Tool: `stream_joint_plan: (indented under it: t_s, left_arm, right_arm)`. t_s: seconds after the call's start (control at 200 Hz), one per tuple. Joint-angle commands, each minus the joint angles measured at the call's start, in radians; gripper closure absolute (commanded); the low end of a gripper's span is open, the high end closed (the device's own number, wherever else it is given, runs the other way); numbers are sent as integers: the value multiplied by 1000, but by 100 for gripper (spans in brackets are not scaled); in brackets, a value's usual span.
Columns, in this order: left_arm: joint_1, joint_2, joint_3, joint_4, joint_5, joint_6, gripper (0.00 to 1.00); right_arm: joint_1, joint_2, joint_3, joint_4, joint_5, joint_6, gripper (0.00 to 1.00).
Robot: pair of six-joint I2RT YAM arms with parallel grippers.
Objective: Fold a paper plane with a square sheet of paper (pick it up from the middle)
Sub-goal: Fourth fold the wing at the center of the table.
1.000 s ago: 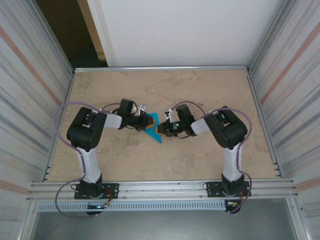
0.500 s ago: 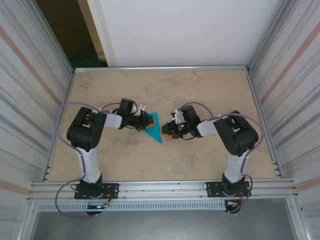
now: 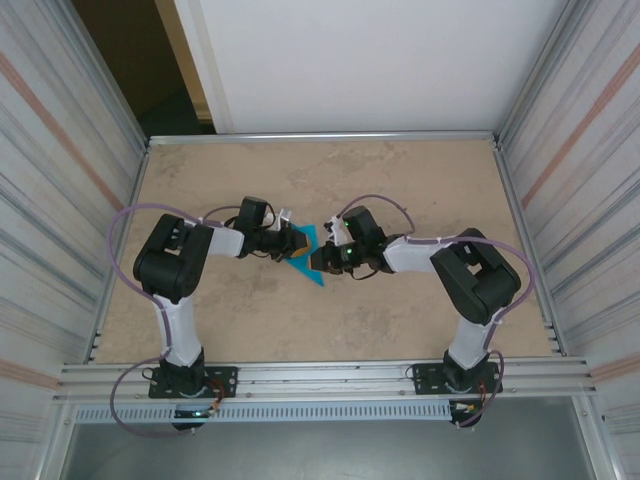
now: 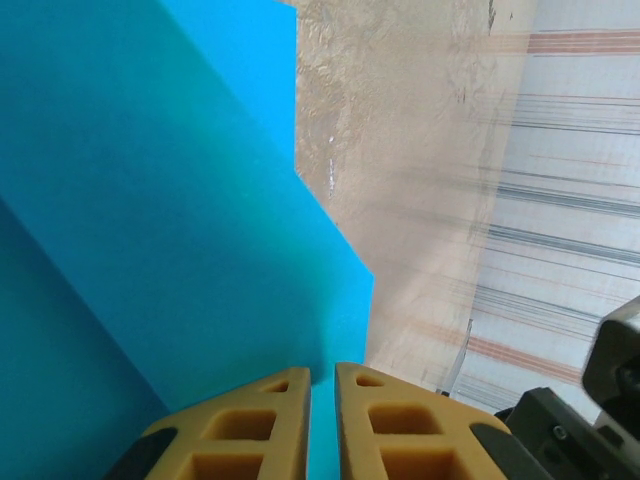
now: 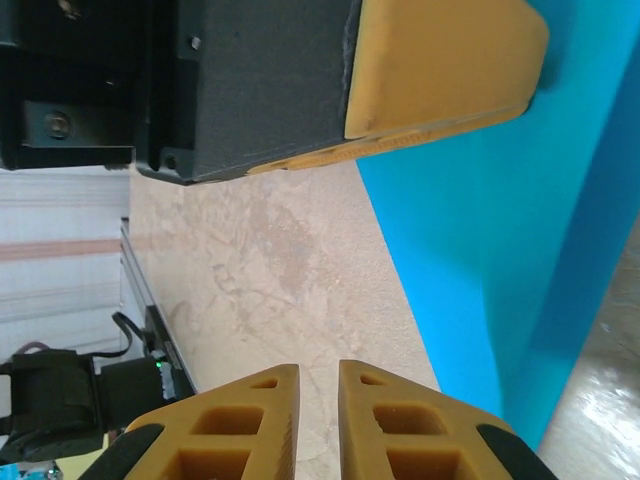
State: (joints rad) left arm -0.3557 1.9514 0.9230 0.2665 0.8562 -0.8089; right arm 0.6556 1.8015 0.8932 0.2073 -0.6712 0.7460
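Note:
The teal-blue sheet of paper (image 3: pixel 313 276) lies folded into a layered, pointed triangle at the middle of the table, its tip toward the near edge. My left gripper (image 3: pixel 296 243) comes in from the left and is shut on the sheet's upper edge. In the left wrist view the paper (image 4: pixel 150 200) runs into the thin slit of that gripper (image 4: pixel 322 372). My right gripper (image 3: pixel 316 262) sits low at the sheet's right edge. In the right wrist view its jaws (image 5: pixel 319 372) stand almost together over bare table, with the paper (image 5: pixel 500 200) just to their right.
The beige table (image 3: pixel 400 180) has a metal rail along its near edge and corrugated walls on both sides. A yellow finger (image 5: pixel 440 60) of the left gripper hangs close above the right one. Both arms' purple cables loop outward.
The right gripper drew back to the right with wider jaws, then came left again to the paper's edge and narrowed. The left gripper and the paper stayed in place.

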Motion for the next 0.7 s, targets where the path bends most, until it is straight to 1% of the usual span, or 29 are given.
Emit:
stream_joint_plan:
  t_s: [0.0,0.697]
  left_arm:
    - [-9,1,15,-10,12,14,85]
    - [-9,18,28,-27,7,20,85]
  right_arm:
    - [7,45,27,-35,28,-28,84]
    - [5,102,25,-37,37,-22,84]
